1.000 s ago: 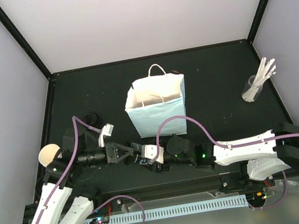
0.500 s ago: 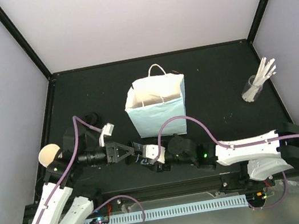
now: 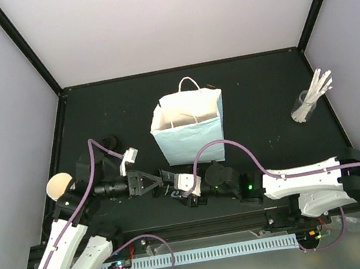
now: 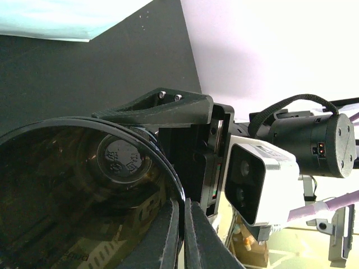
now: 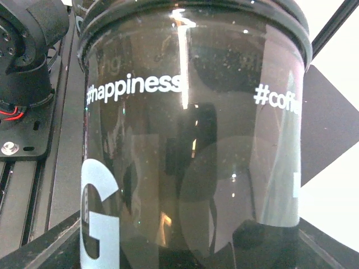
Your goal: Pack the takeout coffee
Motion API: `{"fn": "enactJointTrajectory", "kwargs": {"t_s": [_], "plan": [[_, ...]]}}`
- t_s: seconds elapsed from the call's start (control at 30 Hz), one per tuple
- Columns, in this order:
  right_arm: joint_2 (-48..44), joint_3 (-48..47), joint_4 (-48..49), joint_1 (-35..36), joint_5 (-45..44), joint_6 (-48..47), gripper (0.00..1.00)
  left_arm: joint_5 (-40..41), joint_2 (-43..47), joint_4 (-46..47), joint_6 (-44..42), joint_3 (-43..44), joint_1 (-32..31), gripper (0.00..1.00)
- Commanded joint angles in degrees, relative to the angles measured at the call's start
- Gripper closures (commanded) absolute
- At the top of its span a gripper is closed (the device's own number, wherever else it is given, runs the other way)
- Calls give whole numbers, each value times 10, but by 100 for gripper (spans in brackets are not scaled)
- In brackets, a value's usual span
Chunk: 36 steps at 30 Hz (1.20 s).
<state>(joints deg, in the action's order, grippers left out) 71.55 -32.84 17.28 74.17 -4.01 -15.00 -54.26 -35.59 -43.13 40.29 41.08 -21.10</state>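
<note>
Right gripper (image 5: pixel 182 246), wide, clasps dark cup (image 5: pixel 190 140) (lettered); left gripper (image 4: pixel 180 235), shut, seemingly pinches rim (image 4: pixel 173 188).

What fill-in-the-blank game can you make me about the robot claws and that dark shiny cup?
1. The first white word on the dark see-through plastic cup is #____.
2. The left claw pinches that cup's ____.
3. The paper bag with white handles is light ____.
4. The clear glass of white sticks stands on the robot's ____ side.
Missing words: happiness, rim, blue, right.
</note>
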Motion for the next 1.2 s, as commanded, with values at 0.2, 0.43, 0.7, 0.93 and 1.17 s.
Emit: {"fn": "enactJointTrajectory", "kwargs": {"t_s": [0.2, 0.43, 0.7, 0.93, 1.17], "plan": [[-21, 21, -6, 3, -13, -4, 26, 24, -8, -40, -48, 36, -3, 98], [-45, 45, -7, 2, -18, -1, 25, 43, -21, -68, -68, 68, -2, 98], [-78, 76, -12, 3, -20, 1, 24, 106, -30, -114, -99, 105, -1, 98], [-108, 108, -8, 3, -24, 4, 24, 235, -42, -197, -131, 198, 0, 98], [-125, 131, -1, 2, -28, 14, 24, 478, -89, -315, -157, 270, 0, 98]]}}
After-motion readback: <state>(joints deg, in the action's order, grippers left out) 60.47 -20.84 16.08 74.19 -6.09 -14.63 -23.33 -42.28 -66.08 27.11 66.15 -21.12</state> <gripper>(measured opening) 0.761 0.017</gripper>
